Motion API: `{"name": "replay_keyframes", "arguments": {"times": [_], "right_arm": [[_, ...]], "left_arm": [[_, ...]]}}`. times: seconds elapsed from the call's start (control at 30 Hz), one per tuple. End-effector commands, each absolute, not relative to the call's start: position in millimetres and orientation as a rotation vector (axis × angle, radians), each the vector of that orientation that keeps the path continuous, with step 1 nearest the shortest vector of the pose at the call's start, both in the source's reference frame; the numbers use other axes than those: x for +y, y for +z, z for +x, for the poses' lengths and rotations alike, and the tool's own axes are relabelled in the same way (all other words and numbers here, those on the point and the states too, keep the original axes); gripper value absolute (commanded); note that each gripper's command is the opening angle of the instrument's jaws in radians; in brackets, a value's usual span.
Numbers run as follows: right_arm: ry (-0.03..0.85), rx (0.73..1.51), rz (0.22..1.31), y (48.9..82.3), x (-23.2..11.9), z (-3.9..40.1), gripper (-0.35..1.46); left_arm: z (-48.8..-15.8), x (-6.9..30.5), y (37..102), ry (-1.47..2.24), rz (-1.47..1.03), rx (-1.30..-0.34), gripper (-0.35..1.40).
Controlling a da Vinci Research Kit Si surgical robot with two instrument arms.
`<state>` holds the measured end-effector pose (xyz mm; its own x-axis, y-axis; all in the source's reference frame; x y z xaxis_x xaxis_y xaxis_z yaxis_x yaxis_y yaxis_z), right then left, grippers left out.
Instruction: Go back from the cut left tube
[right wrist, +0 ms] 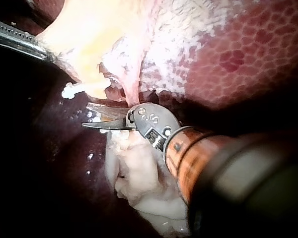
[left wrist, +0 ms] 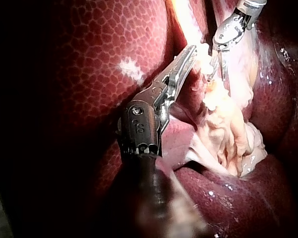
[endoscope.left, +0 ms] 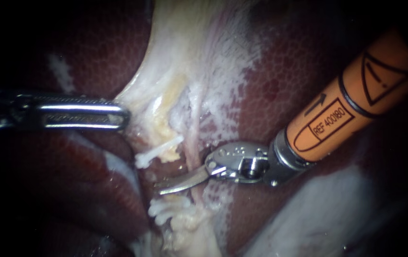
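Backing out now, and I judge the clean way is a straight pull along my own shaft. My right instrument [endoscope.left: 165, 189] sits nearest: orange sleeve, bright steel hinge, then curved blades a hair apart with nothing between them. Their tips lie in the gap of the cut left tube [endoscope.left: 169, 155]. I should close the blades first, I reckon, so no edge drags the pink strand [endoscope.left: 193, 143] they cross, and steer clear of the clips. The upper clip [endoscope.left: 158, 151] is a white ribbed peg on the yellowish stump. The lower clips [endoscope.left: 165, 209] bunch on a lumpy cream stump. Farther over, my left instrument [endoscope.left: 120, 116], with long slotted, toothed jaws, is clamped on the edge of the pale tissue [endoscope.left: 180, 57], fanning it taut. It should hold there. Behind it all lies the liver [endoscope.left: 299, 71], dark red, pebbled and wet.
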<state>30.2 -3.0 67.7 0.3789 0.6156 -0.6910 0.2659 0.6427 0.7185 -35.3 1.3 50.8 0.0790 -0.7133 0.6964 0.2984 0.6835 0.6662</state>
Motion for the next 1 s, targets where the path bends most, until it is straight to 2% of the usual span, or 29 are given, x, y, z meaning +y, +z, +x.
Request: {"name": "replay_keyframes", "arguments": {"times": [0.03,0.1,0.43,0.8,0.9,1.0], "right_arm": [[0.267,1.2,0.894,67.7,-3.0,30.3,0.52],[0.265,1.203,0.888,67.7,-3.0,30.3,0.59],[0.255,1.207,0.884,67.4,-2.7,29.5,0.54],[0.233,1.227,0.835,66.5,-1.3,26.0,0.52],[0.219,1.24,0.792,65.9,-0.5,24.8,0.57],[0.208,1.251,0.737,65.3,0.3,23.5,0.79]], "left_arm": [[-35.3,1.3,50.7,-0.787,0.398,-1.282,-0.35],[-35.3,1.3,50.7,-0.787,0.398,-1.282,-0.35],[-35.2,1.3,50.7,-0.787,0.398,-1.282,-0.35],[-35.1,1.3,50.8,-0.786,0.399,-1.283,-0.35],[-35.1,1.4,50.8,-0.786,0.399,-1.283,-0.35],[-35.1,1.4,50.9,-0.786,0.399,-1.283,-0.35]]}}
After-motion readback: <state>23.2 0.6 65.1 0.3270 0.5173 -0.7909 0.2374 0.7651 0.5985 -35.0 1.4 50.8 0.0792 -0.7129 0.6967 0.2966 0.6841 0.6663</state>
